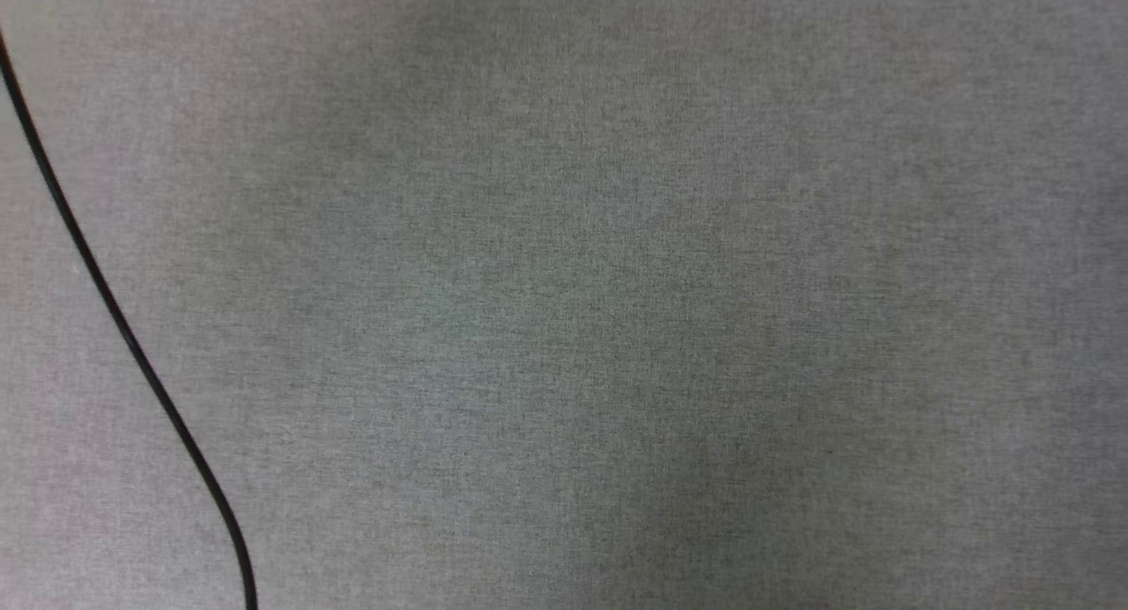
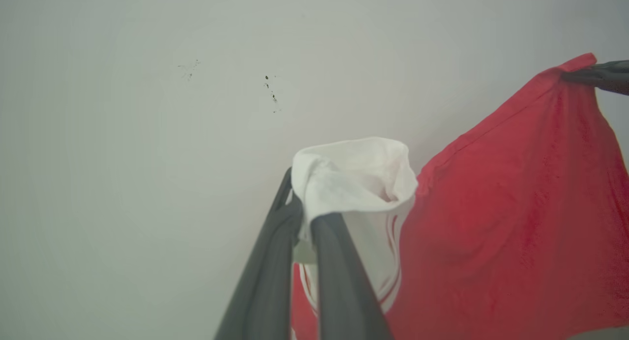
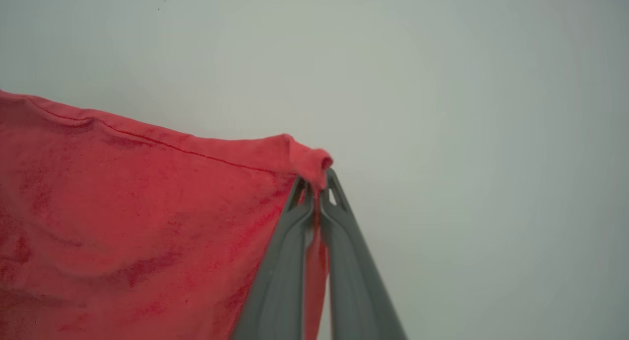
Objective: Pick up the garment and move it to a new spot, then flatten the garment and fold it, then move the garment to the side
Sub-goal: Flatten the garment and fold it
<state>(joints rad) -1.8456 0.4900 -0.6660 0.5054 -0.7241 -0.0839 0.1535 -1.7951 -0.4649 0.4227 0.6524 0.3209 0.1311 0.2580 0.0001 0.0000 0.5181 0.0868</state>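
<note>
Head view: a grey woven surface (image 1: 564, 293) with a black cable (image 1: 115, 310) down its left side. Left wrist view: the left gripper (image 2: 300, 214) pinches the white sleeve (image 2: 354, 178) of the garment (image 2: 516, 222), the red body spanning up-right to the right gripper (image 2: 572, 76), cut off at the frame edge. Right wrist view: that gripper clamps a bunched red corner, the hem (image 3: 172, 147) running left out of frame, open pale background (image 3: 491, 133) rightward.

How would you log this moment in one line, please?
garment: held up | left gripper: shut on sleeve | right gripper: shut on red edge | head view: grey surface, black cable
</note>
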